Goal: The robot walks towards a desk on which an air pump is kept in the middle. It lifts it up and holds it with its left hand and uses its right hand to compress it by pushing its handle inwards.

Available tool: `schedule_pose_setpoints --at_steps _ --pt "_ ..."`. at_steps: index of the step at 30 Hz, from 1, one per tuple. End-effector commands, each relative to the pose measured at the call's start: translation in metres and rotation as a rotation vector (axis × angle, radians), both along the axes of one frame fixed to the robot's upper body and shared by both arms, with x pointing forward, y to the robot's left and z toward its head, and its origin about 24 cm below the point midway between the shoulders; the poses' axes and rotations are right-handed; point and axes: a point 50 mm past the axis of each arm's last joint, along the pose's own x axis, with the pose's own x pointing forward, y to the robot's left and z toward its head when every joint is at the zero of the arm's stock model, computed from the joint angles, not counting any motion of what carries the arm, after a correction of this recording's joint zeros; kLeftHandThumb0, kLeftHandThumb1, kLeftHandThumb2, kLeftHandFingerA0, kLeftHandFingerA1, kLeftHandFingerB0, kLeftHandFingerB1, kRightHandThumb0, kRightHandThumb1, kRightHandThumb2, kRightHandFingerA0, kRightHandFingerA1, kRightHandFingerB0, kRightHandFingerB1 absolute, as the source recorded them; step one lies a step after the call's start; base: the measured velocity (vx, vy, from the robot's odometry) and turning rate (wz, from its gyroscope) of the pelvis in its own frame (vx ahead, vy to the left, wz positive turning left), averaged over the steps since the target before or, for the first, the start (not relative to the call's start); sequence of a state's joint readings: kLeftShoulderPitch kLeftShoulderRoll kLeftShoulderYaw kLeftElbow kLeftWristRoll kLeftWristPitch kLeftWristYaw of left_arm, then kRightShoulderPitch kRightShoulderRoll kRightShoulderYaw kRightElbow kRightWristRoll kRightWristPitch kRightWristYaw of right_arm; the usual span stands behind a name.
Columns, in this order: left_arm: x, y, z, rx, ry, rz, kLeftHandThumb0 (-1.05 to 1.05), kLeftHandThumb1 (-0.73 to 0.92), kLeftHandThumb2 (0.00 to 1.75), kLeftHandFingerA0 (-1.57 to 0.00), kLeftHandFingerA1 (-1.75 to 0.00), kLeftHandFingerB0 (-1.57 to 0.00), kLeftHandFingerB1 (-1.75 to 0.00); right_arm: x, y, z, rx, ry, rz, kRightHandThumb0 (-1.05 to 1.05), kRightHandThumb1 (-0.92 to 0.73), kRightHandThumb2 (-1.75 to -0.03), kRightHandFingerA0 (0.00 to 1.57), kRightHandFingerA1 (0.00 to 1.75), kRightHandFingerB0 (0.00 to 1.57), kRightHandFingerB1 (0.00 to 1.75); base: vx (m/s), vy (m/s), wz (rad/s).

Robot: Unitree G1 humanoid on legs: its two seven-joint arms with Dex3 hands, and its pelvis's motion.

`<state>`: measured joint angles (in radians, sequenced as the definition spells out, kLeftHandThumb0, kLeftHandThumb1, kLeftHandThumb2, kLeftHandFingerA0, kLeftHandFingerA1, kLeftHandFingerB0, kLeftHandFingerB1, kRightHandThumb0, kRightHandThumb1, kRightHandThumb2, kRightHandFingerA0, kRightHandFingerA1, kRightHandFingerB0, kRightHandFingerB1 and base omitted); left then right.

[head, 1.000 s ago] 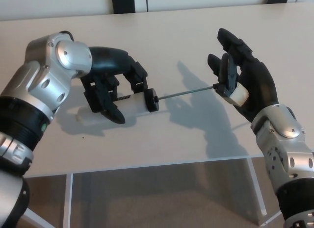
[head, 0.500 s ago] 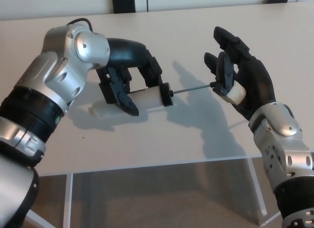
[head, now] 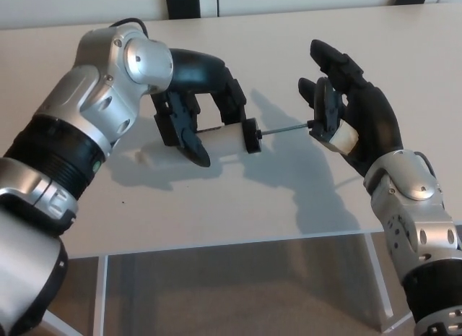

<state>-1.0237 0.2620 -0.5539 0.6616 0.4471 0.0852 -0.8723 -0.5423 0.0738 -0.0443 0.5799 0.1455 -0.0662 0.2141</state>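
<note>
Matte black plastic covers both hands, each set on a wrist of brushed silver metal with rounded joint housings. Left hand [head: 193, 108] has its thick, blocky fingers curled over the air pump [head: 225, 137], holding it lifted above the desk [head: 238, 206], whose top is a smooth, pale beige laminate. Pump's barrel is a whitish, translucent cylinder capped with a black disc at its right end; its left tip pokes out pale past the fingers. A thin, shiny metal rod [head: 283, 130] runs from the cap to the handle [head: 333, 134], a short crossbar, black with a cream-white end. Right hand [head: 354, 119] holds that handle, thumb pressed across it against the palm, while its two fingers stand straight and spread upward. No lettering or label can be read anywhere.
</note>
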Motion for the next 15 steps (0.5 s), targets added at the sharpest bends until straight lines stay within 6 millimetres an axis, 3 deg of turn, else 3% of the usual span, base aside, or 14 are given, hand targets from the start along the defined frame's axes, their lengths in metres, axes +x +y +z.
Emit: schedule_pose_setpoints --at_steps 1,2,3,8,9,10,11,13,14,15 --pt "0.0014 -0.0046 0.0053 0.039 -0.047 -0.035 -0.34 0.77 0.62 -1.03 -0.85 -0.79 -0.58 0.0033 -0.0041 0.0075 -0.014 -0.043 -0.038 -0.77 -0.92 -0.71 0.12 0.27 0.09 0.22 0.0 0.0 0.0" --pt "0.0017 -0.0052 0.006 0.042 -0.055 -0.038 -0.34 0.77 0.62 -1.03 -0.85 -0.79 -0.58 0.0036 -0.0043 0.008 -0.014 -0.046 -0.042 -0.77 -0.92 -0.71 0.12 0.27 0.09 0.22 0.0 0.0 0.0" --pt "0.0023 -0.0068 0.0071 0.04 -0.057 -0.031 -0.33 0.68 0.6 -0.89 -0.66 -0.76 -0.5 0.0039 -0.0054 0.0088 -0.012 -0.05 -0.048 -0.77 -0.92 -0.7 0.12 0.27 0.09 0.22 0.0 0.0 0.0" --pt "0.0037 -0.01 0.0081 0.06 -0.059 -0.016 -0.37 0.72 0.61 -0.96 -0.77 -0.75 -0.48 0.0045 -0.0076 0.0099 -0.005 -0.056 -0.056 -0.76 -0.92 -0.7 0.12 0.27 0.09 0.22 0.0 0.0 0.0" --pt "0.0037 -0.0104 0.0085 0.064 -0.059 -0.019 -0.37 0.76 0.62 -0.98 -0.8 -0.78 -0.62 0.0047 -0.0079 0.0103 -0.008 -0.059 -0.06 -0.74 -0.92 -0.71 0.13 0.28 0.09 0.22 0.0 0.0 0.0" --pt "0.0037 -0.0107 0.0088 0.065 -0.059 -0.022 -0.37 0.76 0.62 -0.98 -0.8 -0.78 -0.62 0.0048 -0.0081 0.0106 -0.01 -0.061 -0.063 -0.74 -0.92 -0.71 0.13 0.28 0.09 0.22 0.0 0.0 0.0" --pt "0.0043 -0.0112 0.0089 0.065 -0.052 -0.004 -0.38 0.76 0.63 -1.02 -0.85 -0.65 -0.44 0.0049 -0.0081 0.0109 -0.017 -0.065 -0.063 -0.76 -0.92 -0.71 0.12 0.27 0.08 0.22 0.0 0.0 0.0" --pt "0.0049 -0.0117 0.0087 0.064 -0.044 0.021 -0.38 0.76 0.63 -1.02 -0.85 -0.65 -0.44 0.005 -0.0082 0.011 -0.025 -0.068 -0.063 -0.76 -0.92 -0.71 0.12 0.27 0.08 0.22 0.0 0.0 0.0" --pt "0.0053 -0.0126 0.0092 0.053 -0.031 0.038 -0.34 0.75 0.62 -0.92 -0.84 -0.64 -0.43 0.0054 -0.008 0.0117 -0.033 -0.072 -0.066 -0.83 -0.77 -0.89 0.11 0.32 0.04 0.21 0.0 0.0 0.0" --pt "0.0055 -0.0133 0.0097 0.045 -0.021 0.048 -0.34 0.75 0.62 -0.92 -0.84 -0.64 -0.43 0.0056 -0.008 0.0121 -0.038 -0.074 -0.069 -0.83 -0.77 -0.89 0.11 0.32 0.04 0.21 0.0 0.0 0.0"
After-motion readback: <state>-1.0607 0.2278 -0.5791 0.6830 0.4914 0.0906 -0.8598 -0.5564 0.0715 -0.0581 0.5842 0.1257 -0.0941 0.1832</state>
